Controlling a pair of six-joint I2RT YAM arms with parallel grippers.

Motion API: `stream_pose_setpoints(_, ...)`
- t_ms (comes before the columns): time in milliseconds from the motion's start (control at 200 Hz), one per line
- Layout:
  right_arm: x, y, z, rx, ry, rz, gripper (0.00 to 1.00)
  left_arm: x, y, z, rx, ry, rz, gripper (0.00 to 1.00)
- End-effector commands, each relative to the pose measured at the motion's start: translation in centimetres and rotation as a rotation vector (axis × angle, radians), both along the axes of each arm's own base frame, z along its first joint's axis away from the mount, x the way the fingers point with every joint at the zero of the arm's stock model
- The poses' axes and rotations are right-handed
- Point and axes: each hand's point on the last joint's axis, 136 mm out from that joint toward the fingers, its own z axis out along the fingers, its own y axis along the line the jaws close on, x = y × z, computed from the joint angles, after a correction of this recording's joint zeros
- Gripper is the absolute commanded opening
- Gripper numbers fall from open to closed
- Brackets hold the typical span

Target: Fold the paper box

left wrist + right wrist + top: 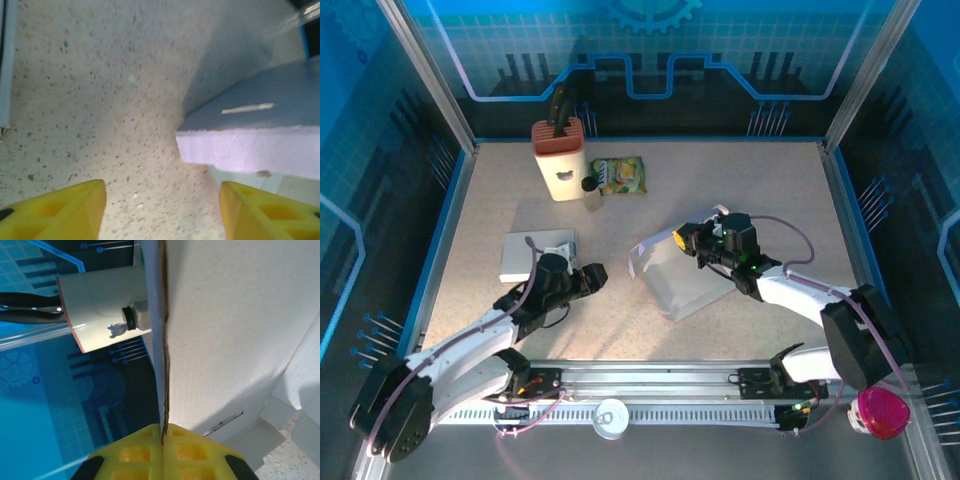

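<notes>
The white paper box lies partly unfolded in the middle of the table, one flap raised at its left end. My right gripper is at the box's upper edge. In the right wrist view its yellow fingers are shut on the brown cut edge of a box panel. To the left of the box, my left gripper hovers low over the table. Seen from the left wrist, that gripper is open with only bare tabletop between its fingers. The box's flap edge sits just ahead and to the right.
A flat grey cardboard piece lies behind the left arm. At the back stand a white holder with a red top and a green snack bag. A can and a pink object rest by the near rail.
</notes>
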Motion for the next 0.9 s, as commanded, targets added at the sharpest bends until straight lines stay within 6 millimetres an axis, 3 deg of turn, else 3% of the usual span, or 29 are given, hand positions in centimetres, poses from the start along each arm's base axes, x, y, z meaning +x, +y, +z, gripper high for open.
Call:
stream_pose_setpoints(0,-0.3,1.1,0.9,0.018,-0.077,0.052,0.0,0.3,-1.6,0.4,0.069,-0.059,-0.163,0.58)
stream_pose_setpoints(270,-0.6,1.6,0.7,0.026,-0.072,0.084,0.0,1.6,-3.4,1.7,0.149,-0.227,-0.309,0.56)
stream_pose_setpoints(405,-0.7,1.7,0.5,0.022,-0.063,0.092,0.0,1.8,-5.3,2.5,0.192,-0.29,-0.416,0.58)
stream_pose_setpoints(515,-0.6,2.0,0.4,0.027,-0.062,0.102,0.0,2.0,-6.6,2.0,0.243,-0.298,-0.484,0.59)
stream_pose_setpoints(765,-0.6,2.5,0.2,0.031,-0.061,0.121,0.0,2.7,-7.2,1.1,0.3,-0.306,-0.507,0.59)
stream_pose_setpoints(895,-0.8,2.7,0.0,0.028,-0.058,0.128,0.0,2.8,-7.8,0.8,0.307,-0.315,-0.534,0.51)
